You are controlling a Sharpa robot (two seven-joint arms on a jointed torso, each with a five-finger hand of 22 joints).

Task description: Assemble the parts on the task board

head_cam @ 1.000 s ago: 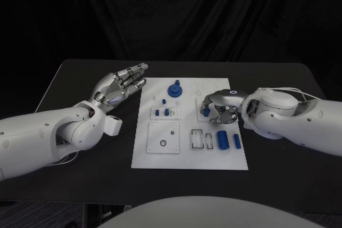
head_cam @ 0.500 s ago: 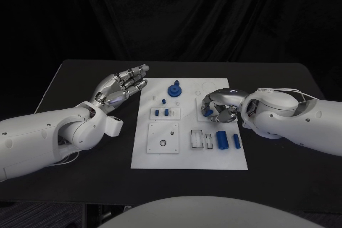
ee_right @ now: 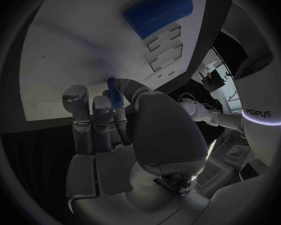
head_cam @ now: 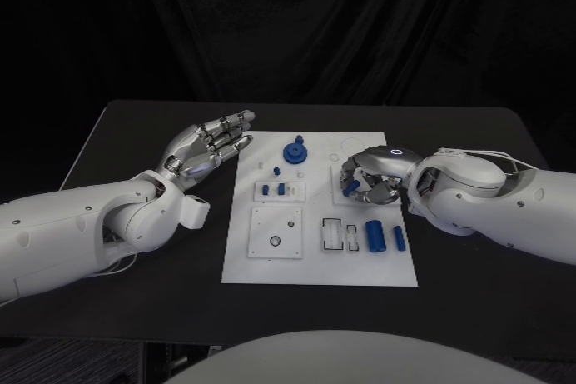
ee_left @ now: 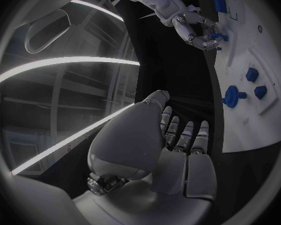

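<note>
Black cloth hangs behind your bench [head_cam: 144, 259], whose dark top carries the white task board [head_cam: 322, 267] at its middle. Your left hand [head_cam: 211, 144] is held above the bench just beside the board's left edge, near its far corner, palm inward, fingers straight and apart, holding nothing; the left wrist view shows the same flat, spread fingers [ee_left: 178, 135]. Your right hand [head_cam: 369, 182] is over the board's right side, toward the far edge, fingers curled in. The right wrist view shows a small blue part [ee_right: 114, 94] pinched between thumb and fingertips, standing upright just above the white surface.

On the board you have a blue knob on a round base [head_cam: 294, 152] near the far edge, two small blue pegs [head_cam: 272, 187] in a square block left of centre, and two blue cylinders [head_cam: 375, 235] lying side by side near the right edge, beside a row of rectangular slots [head_cam: 333, 234]. A square plate with a small hole [head_cam: 275, 231] sits nearer the front left.
</note>
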